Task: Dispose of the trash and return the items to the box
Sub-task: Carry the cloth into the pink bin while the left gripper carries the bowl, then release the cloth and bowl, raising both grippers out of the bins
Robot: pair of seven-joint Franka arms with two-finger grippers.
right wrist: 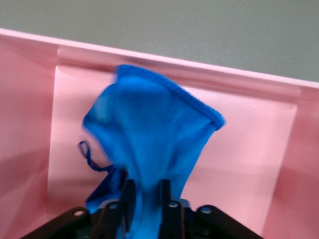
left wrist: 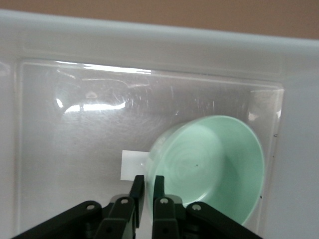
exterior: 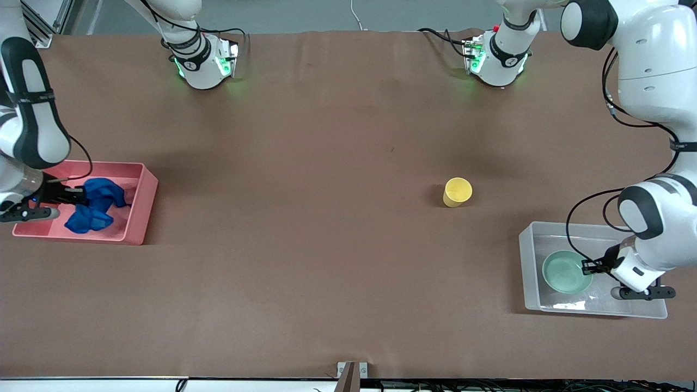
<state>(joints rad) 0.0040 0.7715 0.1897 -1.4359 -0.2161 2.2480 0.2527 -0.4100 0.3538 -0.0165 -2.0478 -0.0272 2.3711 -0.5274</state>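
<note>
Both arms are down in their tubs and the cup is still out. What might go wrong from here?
1. Blue cloth sits between the right gripper fingers over the pink tub; lifting could drag it back out.
2. The left gripper straddles the mint-green bowl's rim in the clear tub; rising early may tip it.
3. The yellow cup stands alone; a sweeping arm might topple it.

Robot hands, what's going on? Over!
Left hand at bowl rim, inside clear box. Right hand releasing blue cloth over pink tub. Yellow cup waiting.
</note>
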